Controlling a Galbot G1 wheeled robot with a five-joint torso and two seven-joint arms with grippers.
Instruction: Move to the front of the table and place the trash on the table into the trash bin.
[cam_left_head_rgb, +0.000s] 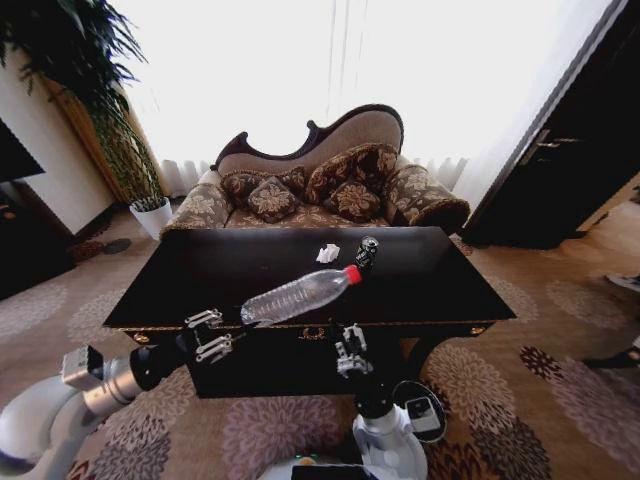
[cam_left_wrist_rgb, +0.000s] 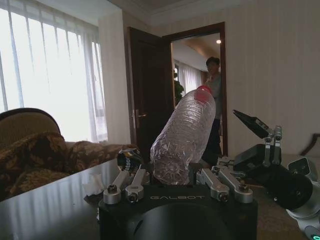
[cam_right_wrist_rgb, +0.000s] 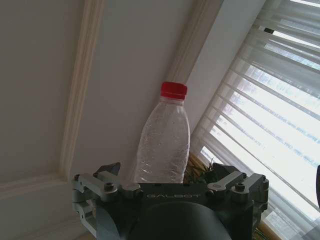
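**So, bottle's off the table, in the left claw**

Only readable writing is "GALBOT", stamped on the claw bodies in both wrist views. The can (cam_left_head_rgb: 367, 252) has some print on it, but it's too small to read.

Left gripper (cam_left_head_rgb: 222, 333) is clamped round the base end of the clear plastic bottle (cam_left_head_rgb: 300, 295). It holds the bottle in the air over the front edge of the table (cam_left_head_rgb: 200, 280), tilted, red cap pointing up and away towards the can. Bottle is see-through w/ a crinkly wall.

Right gripper (cam_left_head_rgb: 350, 345) is at the table's front centre, pointing up, fingers spread w/ nothing between them. It's under the cap end of the bottle, not touching it.

The can is on the table near the far edge, w/ a crumpled white paper scrap (cam_left_head_rgb: 327, 253) just beside it.

The bin is on the carpet by the robot's base, right side, well lower than the tabletop. Can't tell what's inside.
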